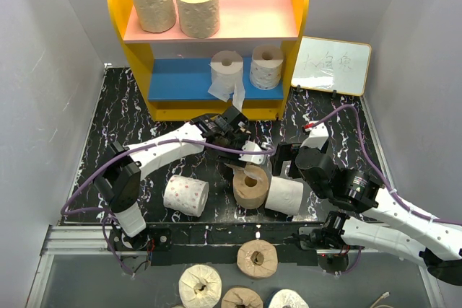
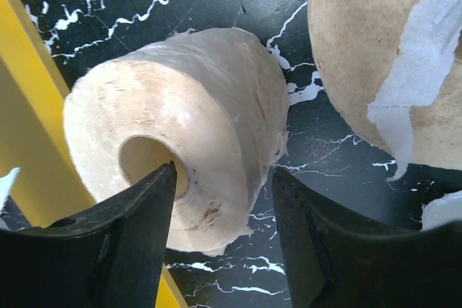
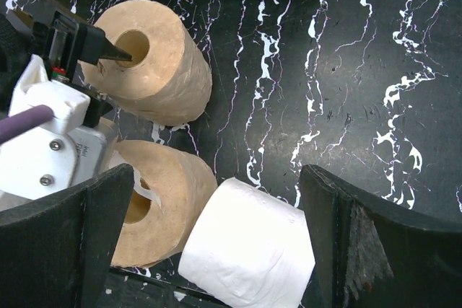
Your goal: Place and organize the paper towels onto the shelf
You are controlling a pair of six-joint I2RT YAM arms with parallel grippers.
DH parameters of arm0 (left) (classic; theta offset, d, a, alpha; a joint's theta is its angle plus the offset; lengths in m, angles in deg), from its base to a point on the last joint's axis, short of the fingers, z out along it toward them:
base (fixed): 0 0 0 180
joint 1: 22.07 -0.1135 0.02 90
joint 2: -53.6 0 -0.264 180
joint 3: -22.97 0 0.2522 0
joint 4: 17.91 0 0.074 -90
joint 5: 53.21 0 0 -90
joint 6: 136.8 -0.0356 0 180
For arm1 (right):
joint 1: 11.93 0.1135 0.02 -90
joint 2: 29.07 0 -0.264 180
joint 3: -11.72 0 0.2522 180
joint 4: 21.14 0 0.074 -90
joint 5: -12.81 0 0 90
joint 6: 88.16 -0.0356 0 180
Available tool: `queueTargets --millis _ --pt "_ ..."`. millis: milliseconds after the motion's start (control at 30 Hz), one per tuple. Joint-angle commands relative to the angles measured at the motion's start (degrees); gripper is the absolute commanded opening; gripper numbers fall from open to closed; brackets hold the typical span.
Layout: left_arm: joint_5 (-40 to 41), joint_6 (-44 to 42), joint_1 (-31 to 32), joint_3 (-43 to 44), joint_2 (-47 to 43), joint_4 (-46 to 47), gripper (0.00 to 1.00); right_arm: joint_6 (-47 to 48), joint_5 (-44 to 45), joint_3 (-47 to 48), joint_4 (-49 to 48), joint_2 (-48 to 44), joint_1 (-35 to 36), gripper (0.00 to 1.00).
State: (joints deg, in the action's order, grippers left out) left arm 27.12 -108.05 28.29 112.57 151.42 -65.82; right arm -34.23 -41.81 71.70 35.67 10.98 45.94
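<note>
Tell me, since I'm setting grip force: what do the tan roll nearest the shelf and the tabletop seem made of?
Tan roll: soft matte paper, judging by its fuzzy, frayed edge. Tabletop: smooth black surface with white marble-like veining, probably printed film or vinyl; uncertain.

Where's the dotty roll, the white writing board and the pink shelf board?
dotty roll (image 1: 186, 195), top view, on its curved side.
white writing board (image 1: 330, 65), top view, middle of its writing face.
pink shelf board (image 1: 253, 16), top view, its bare right half.
</note>
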Motion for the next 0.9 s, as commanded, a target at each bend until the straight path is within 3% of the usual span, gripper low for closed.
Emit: queueTargets --millis 0,867 --pt "-1.82 -0.62 -0.05 4.71 -1.91 -3.77 0.53 0.32 0.41 0.19 -2.88 -0.81 0.14 0.98" --pt "-1.58 -0.52 -0.07 6.08 1.18 -5.38 0.51 1.01 -0.40 0.10 -3.32 -0.50 0.12 0.98"
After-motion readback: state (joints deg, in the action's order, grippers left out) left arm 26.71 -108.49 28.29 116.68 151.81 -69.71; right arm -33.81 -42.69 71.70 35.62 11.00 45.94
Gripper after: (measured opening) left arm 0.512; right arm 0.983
